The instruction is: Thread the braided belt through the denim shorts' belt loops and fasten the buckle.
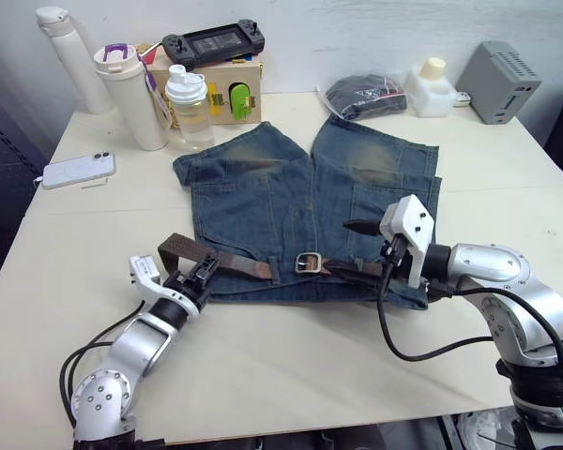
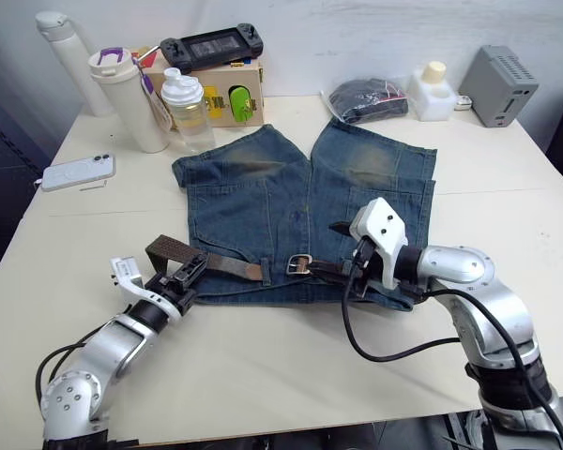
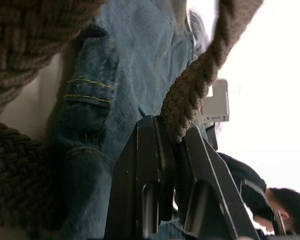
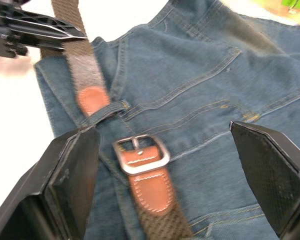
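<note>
The left pincer (image 1: 199,274) pinches the braided belt (image 1: 227,262) beside the denim shorts (image 1: 291,202) on the counter (image 1: 291,366), while the right pincer (image 4: 165,185) (fingers spread wide) hovers over the buckle (image 4: 141,153) at the waistband.

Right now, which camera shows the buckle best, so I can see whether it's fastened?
The right wrist view: the buckle sits close and unobstructed on the denim shorts, with the tan belt tip apart from it, so unfastened. Both eye views show it small on the waistband; the left wrist view shows braided strap instead.
</note>
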Robot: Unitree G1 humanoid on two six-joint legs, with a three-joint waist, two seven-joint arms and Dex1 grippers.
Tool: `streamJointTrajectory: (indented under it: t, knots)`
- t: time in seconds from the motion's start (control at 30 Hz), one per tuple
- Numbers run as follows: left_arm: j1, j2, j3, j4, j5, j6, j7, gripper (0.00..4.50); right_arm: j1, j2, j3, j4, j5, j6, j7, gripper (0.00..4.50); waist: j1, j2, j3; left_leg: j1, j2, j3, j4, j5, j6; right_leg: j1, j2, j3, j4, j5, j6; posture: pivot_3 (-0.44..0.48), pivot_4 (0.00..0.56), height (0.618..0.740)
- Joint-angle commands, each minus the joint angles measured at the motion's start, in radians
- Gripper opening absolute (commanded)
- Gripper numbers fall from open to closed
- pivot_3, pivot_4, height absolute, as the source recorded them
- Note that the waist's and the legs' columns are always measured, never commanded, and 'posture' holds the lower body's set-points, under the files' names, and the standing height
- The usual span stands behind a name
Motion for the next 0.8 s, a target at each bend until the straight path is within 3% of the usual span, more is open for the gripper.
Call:
streamJointTrajectory:
  t: [0.03, 0.43, 0.6, 0.8]
  knots:
    - [-0.004, -0.013, -0.003, -0.018, 0.025, -0.01, 0.0, 0.0, 0.009, -0.033, -0.05, -0.06, 0.076, 0.048, 0.012, 4.44, 0.0, 0.0, 0.0, 0.0, 0.0, 0.0, 0.0, 0.0, 0.0, 0.0, 0.0, 0.0, 0.0, 0.0, 0.0, 0.0, 0.15, 0.69]
    - [-0.077, 0.011, -0.12, 0.03, 0.136, 0.122, -0.109, 0.0, 0.027, -0.087, -0.047, -0.076, 0.142, 0.076, -0.003, 4.44, 0.002, 0.0, 0.0, 0.0, 0.0, 0.0, -0.001, 0.0, 0.0, 0.001, 0.0, 0.0, -0.004, 0.0, 0.001, 0.0, 0.15, 0.69]
    - [-0.141, 0.11, -0.176, 0.096, 0.282, 0.2, -0.294, 0.0, 0.029, -0.097, -0.001, -0.068, 0.091, 0.032, -0.015, 4.44, 0.003, 0.0, 0.0, 0.0, 0.0, 0.0, -0.001, 0.001, 0.0, 0.001, 0.001, -0.001, -0.004, 0.0, 0.001, 0.0, 0.15, 0.69]
    - [-0.232, 0.165, -0.23, 0.155, 0.445, 0.238, -0.484, 0.0, 0.044, -0.111, 0.08, -0.052, -0.011, -0.081, -0.009, 4.44, 0.007, 0.0, 0.0, 0.0, 0.0, 0.0, -0.002, 0.001, 0.0, 0.001, 0.001, -0.002, -0.004, 0.001, 0.002, 0.0, 0.15, 0.69]
